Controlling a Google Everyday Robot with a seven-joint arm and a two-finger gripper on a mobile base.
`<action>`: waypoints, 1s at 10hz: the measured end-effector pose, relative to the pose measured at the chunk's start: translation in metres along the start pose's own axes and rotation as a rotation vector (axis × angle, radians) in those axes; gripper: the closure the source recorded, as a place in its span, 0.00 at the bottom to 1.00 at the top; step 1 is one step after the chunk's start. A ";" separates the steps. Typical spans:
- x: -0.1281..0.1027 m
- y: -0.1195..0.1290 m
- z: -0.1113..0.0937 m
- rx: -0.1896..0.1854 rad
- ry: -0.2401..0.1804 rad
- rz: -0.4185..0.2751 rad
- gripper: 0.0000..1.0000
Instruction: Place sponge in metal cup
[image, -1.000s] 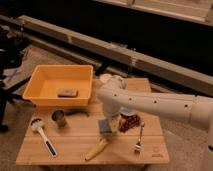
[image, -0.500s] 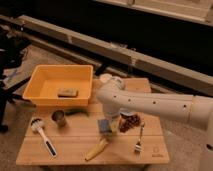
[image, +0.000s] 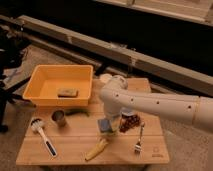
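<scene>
Blue-grey gripper (image: 104, 125) is empty, jaws closed, well above the wood table (image: 75, 146). Grapes (image: 130, 122) just beside, viewer's right. Banana (image: 96, 148) near, towards viewer. Metal cup (image: 59, 118) stands upright, well apart, viewer's left. Yellow bin (image: 35, 80) behind that.

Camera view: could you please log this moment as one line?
gripper: well above table centre, shut, empty | metal cup: upright, apart from gripper
</scene>
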 end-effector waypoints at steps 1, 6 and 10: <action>-0.001 0.000 -0.005 0.009 -0.007 -0.003 1.00; -0.031 0.020 -0.035 0.034 -0.041 -0.104 1.00; -0.067 0.042 -0.047 0.044 -0.065 -0.215 1.00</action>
